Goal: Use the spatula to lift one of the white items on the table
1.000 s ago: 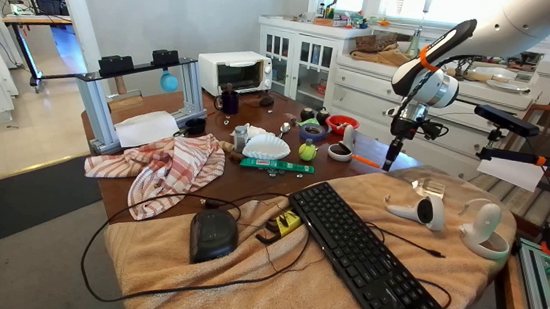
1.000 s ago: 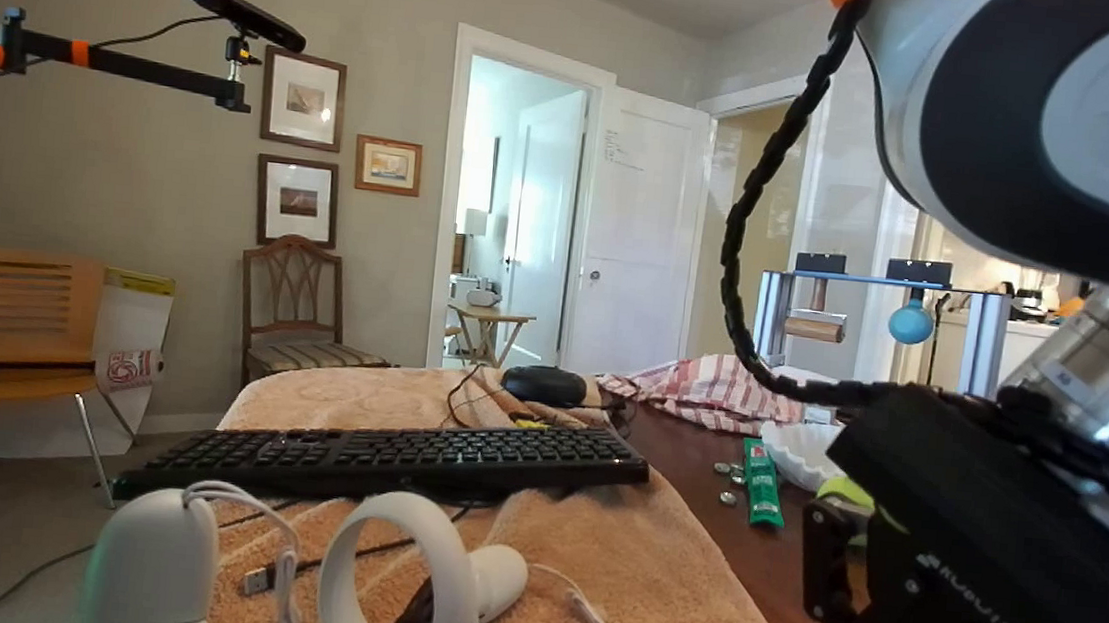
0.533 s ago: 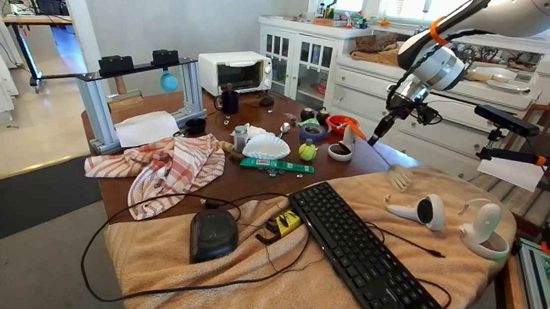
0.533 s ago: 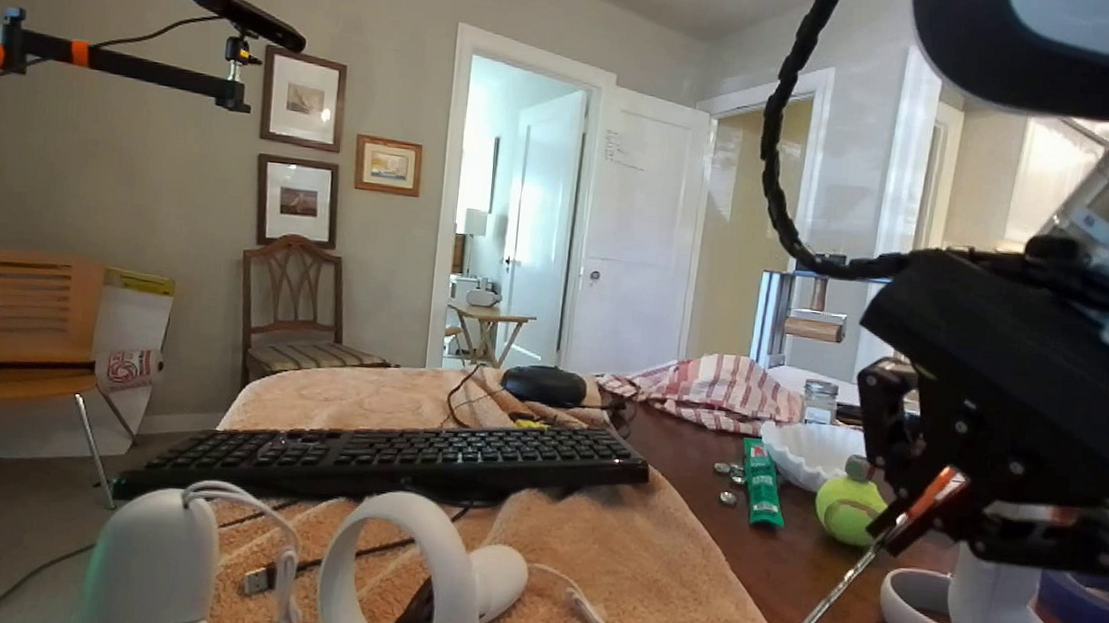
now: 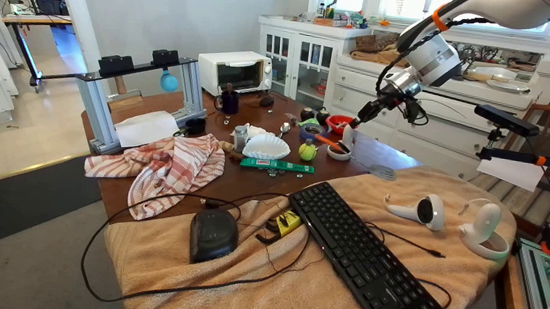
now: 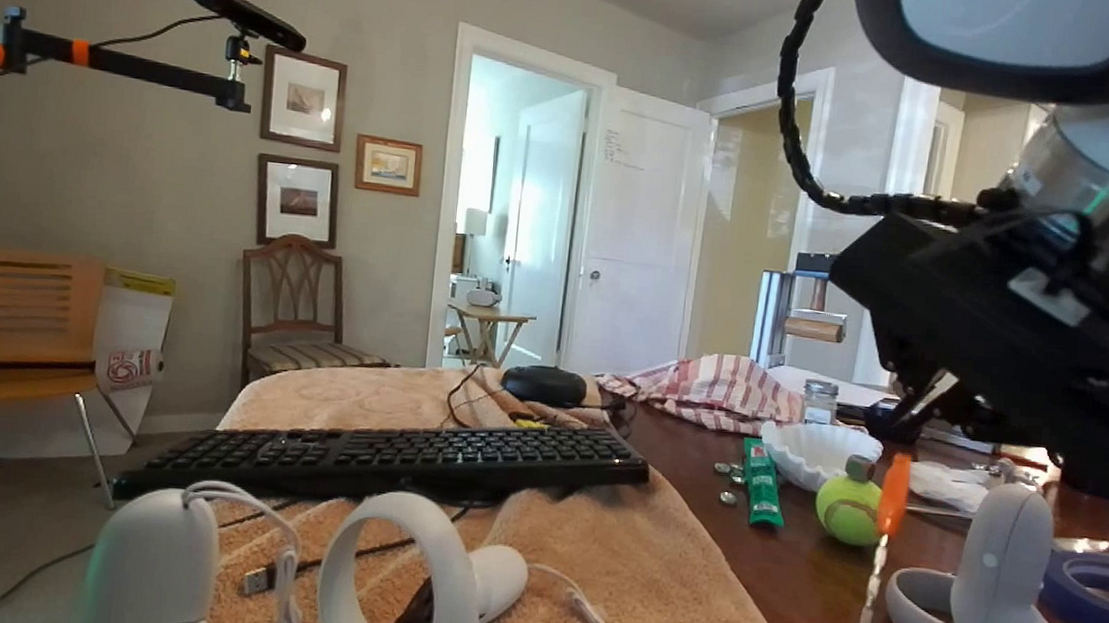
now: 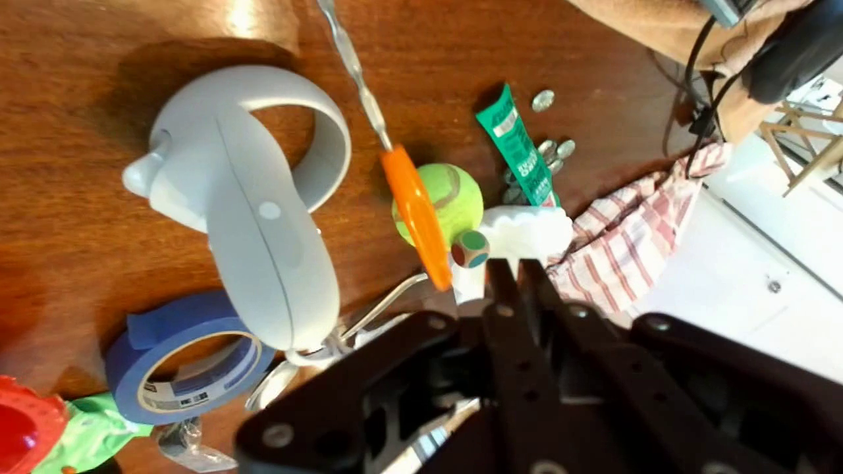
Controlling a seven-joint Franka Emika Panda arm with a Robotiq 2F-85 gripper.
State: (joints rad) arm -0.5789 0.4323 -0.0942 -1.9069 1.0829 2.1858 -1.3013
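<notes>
The spatula has an orange handle (image 5: 330,143), a twisted metal shaft (image 6: 867,610) and a slotted metal head (image 5: 382,172). My gripper (image 5: 353,125) is above the handle and apart from it. In the wrist view the handle (image 7: 418,214) passes over the tennis ball, left of my gripper (image 7: 516,262). My fingertips are nearly together, with a narrow gap and nothing between them. I cannot tell whether the handle rests on anything. One white ringed item (image 7: 270,224) stands beside the shaft. Two similar white items (image 5: 427,211) (image 5: 486,232) sit on the tan cloth (image 5: 312,297).
A fluted white bowl (image 5: 266,147), green tube (image 5: 276,165), tennis ball (image 5: 307,151) and blue tape roll (image 7: 191,359) are close by. A red bowl (image 5: 338,122) stands behind. A black keyboard (image 5: 375,263) lies on the cloth; a striped cloth (image 5: 174,168) lies left.
Earlier my gripper had the spatula's handle at its fingers. Now the handle is lower and clear of them. In an exterior view my gripper has moved left and up.
</notes>
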